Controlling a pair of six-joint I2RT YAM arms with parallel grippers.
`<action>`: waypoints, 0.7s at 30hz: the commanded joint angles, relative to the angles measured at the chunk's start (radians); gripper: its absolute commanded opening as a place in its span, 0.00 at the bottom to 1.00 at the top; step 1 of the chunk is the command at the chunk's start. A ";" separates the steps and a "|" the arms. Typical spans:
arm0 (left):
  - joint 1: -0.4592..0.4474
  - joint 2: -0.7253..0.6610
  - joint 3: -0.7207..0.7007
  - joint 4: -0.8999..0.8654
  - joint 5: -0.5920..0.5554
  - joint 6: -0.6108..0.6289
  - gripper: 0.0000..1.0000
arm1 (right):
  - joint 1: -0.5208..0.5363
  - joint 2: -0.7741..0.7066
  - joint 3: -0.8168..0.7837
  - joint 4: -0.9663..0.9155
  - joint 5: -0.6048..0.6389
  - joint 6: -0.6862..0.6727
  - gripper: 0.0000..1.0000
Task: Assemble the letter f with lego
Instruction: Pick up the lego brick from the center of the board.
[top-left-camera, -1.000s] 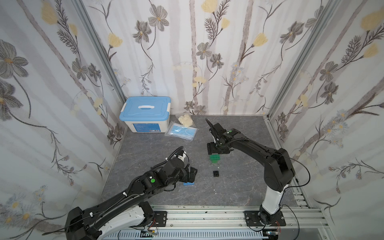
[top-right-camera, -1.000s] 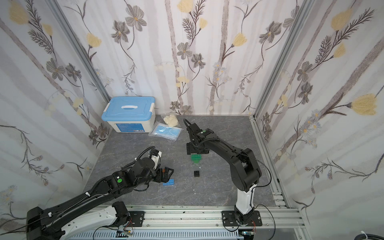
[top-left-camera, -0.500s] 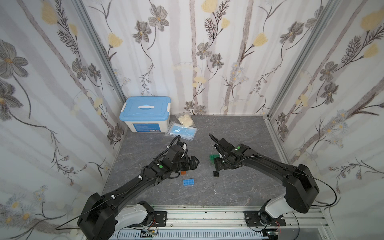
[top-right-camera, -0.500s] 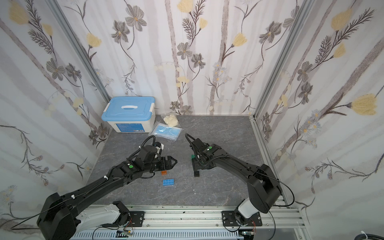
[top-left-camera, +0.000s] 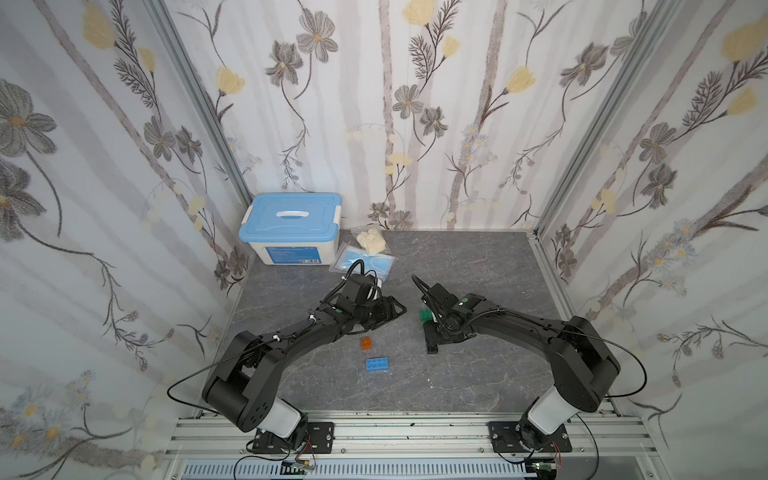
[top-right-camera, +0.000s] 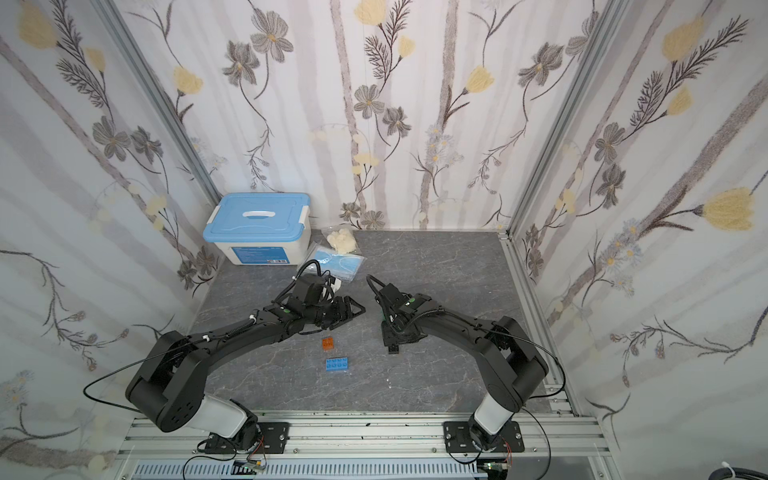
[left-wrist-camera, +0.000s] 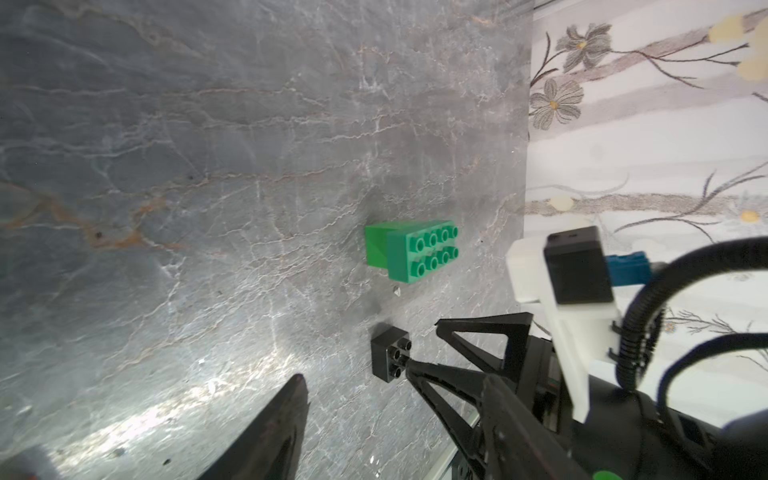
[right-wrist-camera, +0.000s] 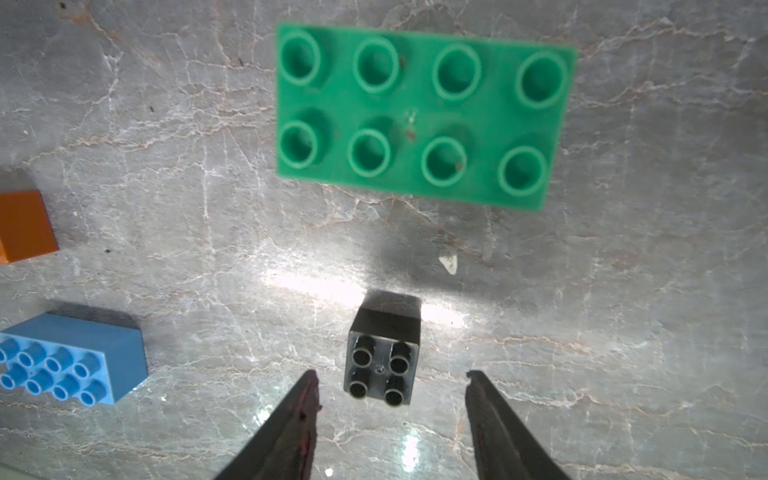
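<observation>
Step in hand: the reach for the next piece. Two green bricks are joined, and the other three lie apart, studs up, on the grey tabletop (top-left-camera: 478, 374).
Right gripper (right-wrist-camera: 390, 376): the jaws stand moderately wide and low over the tabletop, one fingertip on each side of the black brick (right-wrist-camera: 384, 353). The right wrist view shows a gap on both sides, so nothing is held.
Black brick: a small two-by-two, sitting between the right fingertips and reaching a little ahead of them.
Green brick (right-wrist-camera: 424, 116): a two-by-four joined onto a lighter green brick, straight ahead of the right jaws, past the black brick and well outside them. Its long side lies across their reach.
Orange brick (top-left-camera: 366, 342): outside the right jaws, well off to one side and near the blue brick.
Blue brick (top-left-camera: 377, 364): a two-by-four just beside the orange brick, also clear of both pairs of jaws.
Left gripper (top-left-camera: 401, 311): low, pointing toward the right gripper. Both fingers show in the left wrist view, standing apart with the jaws open. No brick is seen in them, and the orange brick lies near, off to their side.
Progress: barely begun, by my reading.
Next move calls for: closing the right jaws squarely on the black brick's flat sides, centred so the small piece neither twists nor skids. Then a lift, and a stud-aligned press onto its mate.
</observation>
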 joint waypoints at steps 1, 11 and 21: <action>0.007 0.008 0.015 0.037 0.035 -0.015 0.68 | 0.003 0.016 -0.004 0.034 -0.011 0.021 0.57; 0.037 0.017 0.003 0.063 0.066 -0.040 0.67 | 0.024 0.068 -0.022 0.071 -0.027 0.032 0.53; 0.050 0.012 -0.013 0.069 0.067 -0.044 0.67 | 0.025 0.091 -0.013 0.074 -0.020 0.039 0.50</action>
